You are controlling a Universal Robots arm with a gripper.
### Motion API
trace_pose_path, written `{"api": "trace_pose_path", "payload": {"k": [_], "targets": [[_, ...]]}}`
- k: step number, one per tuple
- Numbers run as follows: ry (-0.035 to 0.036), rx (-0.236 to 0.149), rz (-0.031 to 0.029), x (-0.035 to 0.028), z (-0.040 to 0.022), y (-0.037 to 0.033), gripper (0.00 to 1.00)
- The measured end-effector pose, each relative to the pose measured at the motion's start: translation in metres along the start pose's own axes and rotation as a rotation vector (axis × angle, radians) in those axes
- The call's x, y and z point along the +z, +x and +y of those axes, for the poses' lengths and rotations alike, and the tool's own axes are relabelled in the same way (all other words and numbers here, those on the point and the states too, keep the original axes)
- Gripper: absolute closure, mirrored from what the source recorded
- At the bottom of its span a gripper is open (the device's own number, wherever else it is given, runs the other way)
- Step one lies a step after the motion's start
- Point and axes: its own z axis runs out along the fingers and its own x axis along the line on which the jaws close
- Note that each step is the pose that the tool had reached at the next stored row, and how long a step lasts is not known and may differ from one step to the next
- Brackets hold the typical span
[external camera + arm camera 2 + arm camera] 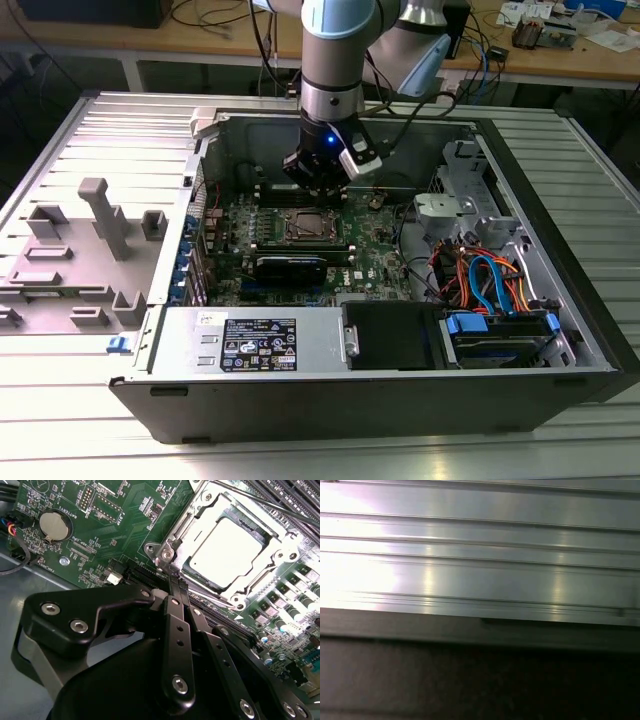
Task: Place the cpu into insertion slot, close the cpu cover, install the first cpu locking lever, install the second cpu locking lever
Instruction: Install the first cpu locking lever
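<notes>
Exterior view: open computer case (pixel 520 260) lies on a ribbed metal bench (pixel 90 430), side panel off. Arm comes down from the far edge; gripper (pixel 318 190) hangs inside the case just above the motherboard (pixel 380 250), right over the far edge of the socket (pixel 303 228). Tight room there: drive cage and orange/blue cables (pixel 480 280) toward the exterior view's right, black card (pixel 290 266) on the near side of the socket, power supply box (pixel 250 342) along the case's near wall. Grey plastic fixture (pixel 90 250) sits on the bench outside the case, toward the exterior view's left.

Second wrist view: gripper (pixel 177 582) fingers are clenched together, nothing between them, tips touching or just off a corner of the socket frame. Chip (pixel 227 547) sits flat in the socket (pixel 172 545) with the metal cover (pixel 280 555) down over it, its silvery top showing through the window. Coin battery (pixel 55 525) well apart on the green board (pixel 115 530).

First wrist view: ribbed metal surface (pixel 480 555), dark edge below it.
</notes>
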Motion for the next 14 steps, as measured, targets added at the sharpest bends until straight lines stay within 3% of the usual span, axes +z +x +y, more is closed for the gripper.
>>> {"api": "trace_pose_path", "payload": {"k": [8, 14], "targets": [[0.0013, 0.000, 0.0004, -0.0001, -0.0001, 0.0001, 0.89], [0.0140, 0.000, 0.0019, 0.0016, -0.0002, -0.0003, 0.89]]}}
